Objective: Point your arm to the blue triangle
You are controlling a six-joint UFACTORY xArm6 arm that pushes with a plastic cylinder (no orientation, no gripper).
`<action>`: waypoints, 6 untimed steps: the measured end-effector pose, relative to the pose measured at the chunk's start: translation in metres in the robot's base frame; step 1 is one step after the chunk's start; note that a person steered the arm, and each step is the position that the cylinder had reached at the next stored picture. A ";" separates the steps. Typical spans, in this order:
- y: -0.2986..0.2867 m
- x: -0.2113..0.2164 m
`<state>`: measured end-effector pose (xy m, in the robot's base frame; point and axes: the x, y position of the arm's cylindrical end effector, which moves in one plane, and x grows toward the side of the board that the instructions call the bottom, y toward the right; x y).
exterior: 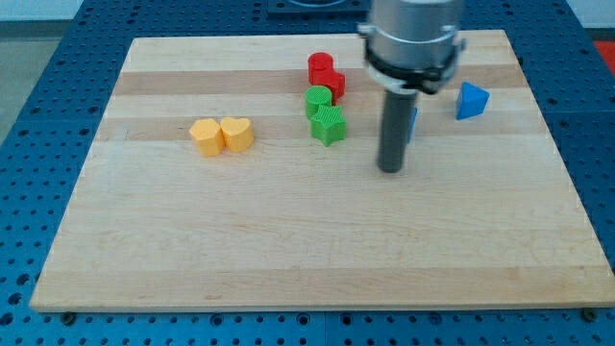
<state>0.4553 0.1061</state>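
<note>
The blue triangle [471, 100] lies on the wooden board [288, 240] at the view's upper right. My tip [390, 170] rests on the board below and to the left of it, apart from it. A second blue block [413, 117] shows only as a sliver behind the rod, so its shape cannot be made out.
Two red blocks [325, 73] sit at the top centre, with a green cylinder [318, 99] and a green star [329, 125] just below them, left of the rod. An orange hexagon [205, 137] and an orange heart [237, 134] touch at the left.
</note>
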 end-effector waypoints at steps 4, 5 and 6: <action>0.173 -0.077; 0.173 -0.113; 0.163 -0.137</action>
